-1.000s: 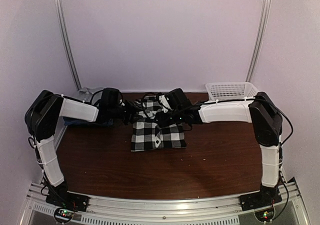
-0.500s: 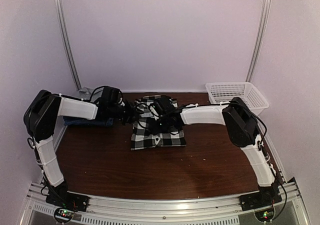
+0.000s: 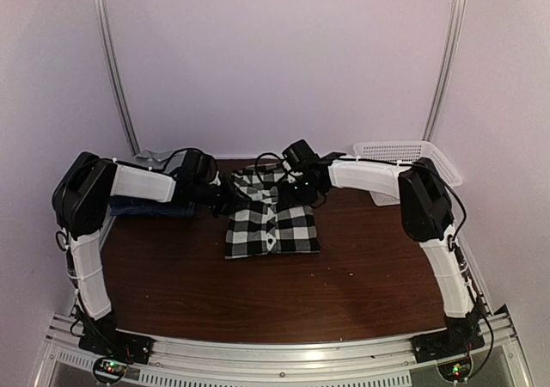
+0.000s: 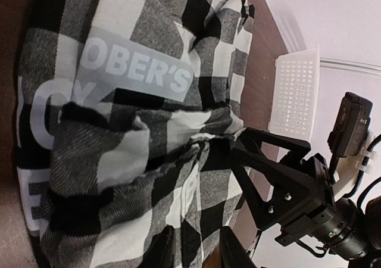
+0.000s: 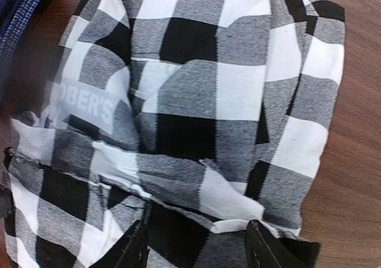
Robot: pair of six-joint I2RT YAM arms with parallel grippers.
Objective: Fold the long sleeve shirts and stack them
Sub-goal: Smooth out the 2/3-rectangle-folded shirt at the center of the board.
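The black-and-white plaid long sleeve shirt (image 3: pixel 271 224) lies folded in the middle of the table, collar end toward the back wall. My left gripper (image 3: pixel 226 196) reaches in from the left at the collar end. In the left wrist view its fingers (image 4: pixel 161 251) stand apart over the plaid cloth (image 4: pixel 196 178). My right gripper (image 3: pixel 298 186) hangs over the right side of the shirt's middle. In the right wrist view it (image 5: pixel 196 250) is open, fingers spread wide just above the plaid cloth (image 5: pixel 202 101), holding nothing. A grey printed label (image 4: pixel 134 71) shows inside the collar.
A dark blue shirt (image 3: pixel 142 206) lies folded at the left edge, under the left arm. A grey cloth (image 3: pixel 155 156) sits at the back left corner. The white mesh basket (image 3: pixel 404 155) stands at the back right. Brown tabletop (image 3: pixel 284 292) lies in front of the shirt.
The right arm pulled back from over the shirt's middle to its right side, jaws a little wider. The left gripper narrowed over the cloth at the collar.
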